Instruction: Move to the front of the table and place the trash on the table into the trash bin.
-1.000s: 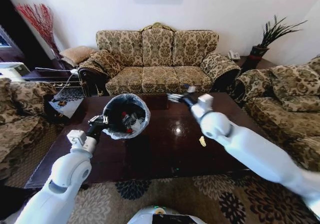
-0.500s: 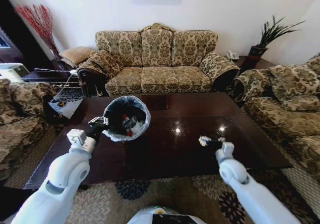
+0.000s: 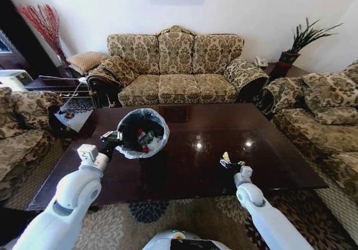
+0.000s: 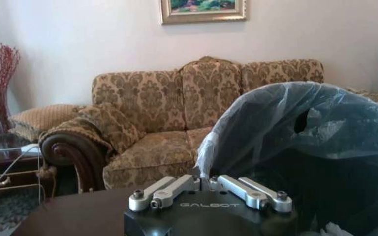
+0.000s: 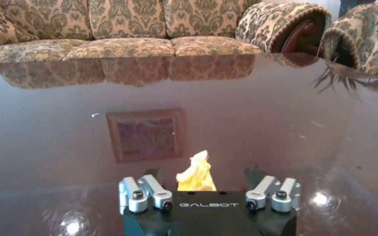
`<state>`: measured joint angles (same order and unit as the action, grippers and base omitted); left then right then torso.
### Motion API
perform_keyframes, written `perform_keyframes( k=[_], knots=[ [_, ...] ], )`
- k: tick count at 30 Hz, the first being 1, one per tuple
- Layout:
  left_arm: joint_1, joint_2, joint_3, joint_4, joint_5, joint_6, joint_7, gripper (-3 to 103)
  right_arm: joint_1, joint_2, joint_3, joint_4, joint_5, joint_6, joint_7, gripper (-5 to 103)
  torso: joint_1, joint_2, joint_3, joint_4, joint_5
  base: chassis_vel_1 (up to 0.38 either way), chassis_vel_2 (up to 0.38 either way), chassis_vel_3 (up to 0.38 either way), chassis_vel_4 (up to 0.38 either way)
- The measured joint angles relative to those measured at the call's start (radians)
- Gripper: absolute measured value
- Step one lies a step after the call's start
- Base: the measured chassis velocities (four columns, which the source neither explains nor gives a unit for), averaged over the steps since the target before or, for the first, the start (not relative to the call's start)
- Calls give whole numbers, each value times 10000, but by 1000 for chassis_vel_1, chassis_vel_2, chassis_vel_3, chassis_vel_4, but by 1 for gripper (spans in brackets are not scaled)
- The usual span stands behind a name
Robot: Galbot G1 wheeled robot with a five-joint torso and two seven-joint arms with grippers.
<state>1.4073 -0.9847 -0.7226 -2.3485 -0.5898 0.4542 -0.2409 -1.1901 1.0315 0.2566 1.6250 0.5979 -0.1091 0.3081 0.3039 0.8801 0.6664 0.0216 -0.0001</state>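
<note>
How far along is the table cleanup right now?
Mostly done: the trash bin already holds several items, and the left gripper grips its liner rim. In hand: the right gripper, open, sits around the yellow scrap on the table. Left: grasp it and drop it in.

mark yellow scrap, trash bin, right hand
yellow scrap (image 5: 196, 173): right wrist view, middle of the scrap.
trash bin (image 3: 159, 142): head view, liner on its rim.
right hand (image 3: 225, 163): head view, between fingertips.
</note>
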Motion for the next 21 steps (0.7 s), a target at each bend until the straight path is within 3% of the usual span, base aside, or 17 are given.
perform_keyframes(
  k=[6, 7, 9, 11, 14, 15, 18, 21],
  knots=[
    [-11, -37, 53, -15, 5, -4, 9, 1, 74, 121, -98, -175, -58, 208, -47, 54, 0, 0, 0, 1, 0, 0, 0, 0, 0],
    [-11, -37, 53, -15, 5, -4, 9, 1, 74, 121, -98, -175, -58, 208, -47, 54, 0, 0, 0, 1, 0, 0, 0, 0, 0],
    [-2, -40, 53, -31, 6, -5, 9, 1, 124, 129, -121, -201, -58, 231, -45, 44, 0, 0, 0, 0, 0, 0, 0, 0, 0],
    [8, -40, 53, -50, -4, -6, 9, 1, 176, 140, -161, -235, -58, 297, -10, 44, 0, 0, 0, 0, 0, 0, 0, 0, 0],
    [3, -38, 50, -100, -95, -6, -3, 1, 357, 181, -285, -333, -41, 429, 208, 27, 0, 0, 0, 1, 0, 0, 0, 0, 0],
    [3, -38, 50, -100, -95, -6, -3, 1, 357, 181, -285, -333, -41, 429, 208, 27, 0, 0, 0, 1, 0, 0, 0, 0, 0],
    [1, -46, 43, -143, -115, -4, -10, 1, 481, 214, -387, -402, -9, 430, 331, 11, 0, 0, 0, 1, 0, 0, 0, 0, 0],
    [10, -59, 32, -163, -117, -3, -14, 1, 547, 248, -442, -454, 23, 430, 442, 2, 0, 0, 0, 1, 1, 0, 0, 0, 0]
  ],
)
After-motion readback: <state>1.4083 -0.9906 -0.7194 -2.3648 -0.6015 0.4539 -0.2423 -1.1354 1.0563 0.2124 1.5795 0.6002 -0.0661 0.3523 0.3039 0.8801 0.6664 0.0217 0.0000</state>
